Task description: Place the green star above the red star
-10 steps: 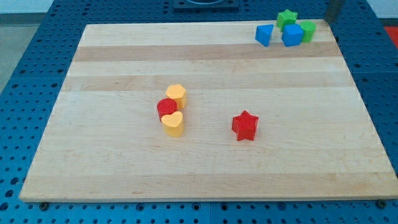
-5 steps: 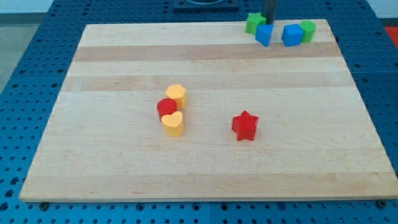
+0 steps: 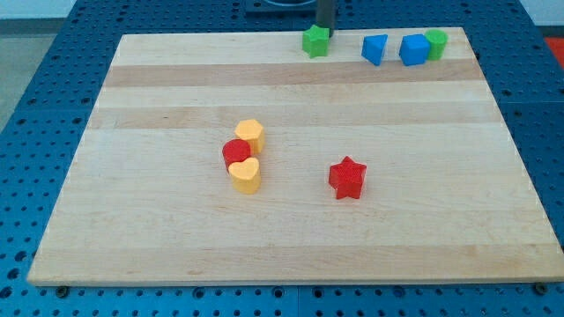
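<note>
The green star [image 3: 315, 41] sits at the board's top edge, left of the blue blocks. My tip [image 3: 325, 28] is at the star's upper right, touching or nearly touching it. The red star [image 3: 347, 178] lies right of the board's centre, far below the green star and slightly to its right.
A blue triangular block [image 3: 374, 49], a blue cube [image 3: 413, 50] and a green round block [image 3: 435, 43] line the top right. A yellow block [image 3: 250, 135], a red round block [image 3: 236, 153] and a yellow heart [image 3: 245, 175] cluster left of centre. The wooden board [image 3: 159, 229] lies on blue pegboard.
My tip has swept left along the top edge and pushed the green star from the top-right cluster to the left, past the blue triangular block. The other blocks stayed put.
</note>
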